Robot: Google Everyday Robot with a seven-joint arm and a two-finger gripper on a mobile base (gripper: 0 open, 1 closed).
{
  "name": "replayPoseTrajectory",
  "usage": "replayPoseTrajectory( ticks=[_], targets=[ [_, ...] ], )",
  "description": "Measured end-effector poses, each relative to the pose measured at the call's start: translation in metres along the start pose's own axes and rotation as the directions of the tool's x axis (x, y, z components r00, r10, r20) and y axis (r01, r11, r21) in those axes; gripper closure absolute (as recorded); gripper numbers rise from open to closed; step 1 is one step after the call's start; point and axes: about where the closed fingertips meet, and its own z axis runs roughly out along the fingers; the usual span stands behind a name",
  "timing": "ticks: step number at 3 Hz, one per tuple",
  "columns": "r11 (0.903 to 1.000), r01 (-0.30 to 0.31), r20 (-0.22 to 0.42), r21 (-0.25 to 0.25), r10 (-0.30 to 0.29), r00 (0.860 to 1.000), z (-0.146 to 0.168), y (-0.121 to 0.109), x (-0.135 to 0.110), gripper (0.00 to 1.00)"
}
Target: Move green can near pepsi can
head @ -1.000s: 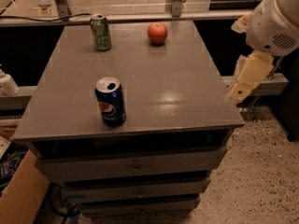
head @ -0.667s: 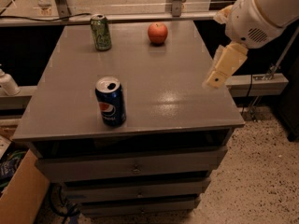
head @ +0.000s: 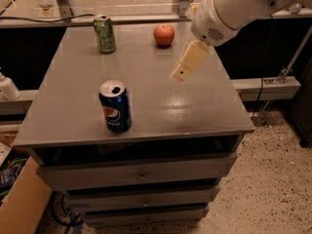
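The green can (head: pixel 105 34) stands upright at the far left of the grey cabinet top (head: pixel 146 77). The pepsi can (head: pixel 115 106), dark blue with an open silver top, stands upright near the front left edge. The two cans are far apart. My gripper (head: pixel 183 69) hangs in the air over the right middle of the top, below the white arm (head: pixel 229 9). It is to the right of both cans, touches neither and holds nothing that I can see.
A red apple (head: pixel 164 34) sits at the far middle of the top, just left of the arm. Drawers (head: pixel 141 172) are below the top. A cardboard box (head: pixel 22 204) is on the floor at the lower left. A white bottle (head: pixel 7 87) stands on the left ledge.
The arm and gripper have swung left, from beyond the cabinet's right edge to over its right middle. The cans and the apple have not moved.
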Motion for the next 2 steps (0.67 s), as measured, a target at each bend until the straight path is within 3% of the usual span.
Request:
replayPoseTrajectory(
  ticks=[2],
  targets=[
    [0.9998,-0.017,0.015,-0.005,0.017,1.000,0.0019,0.0001,-0.0012,0.00]
  ],
)
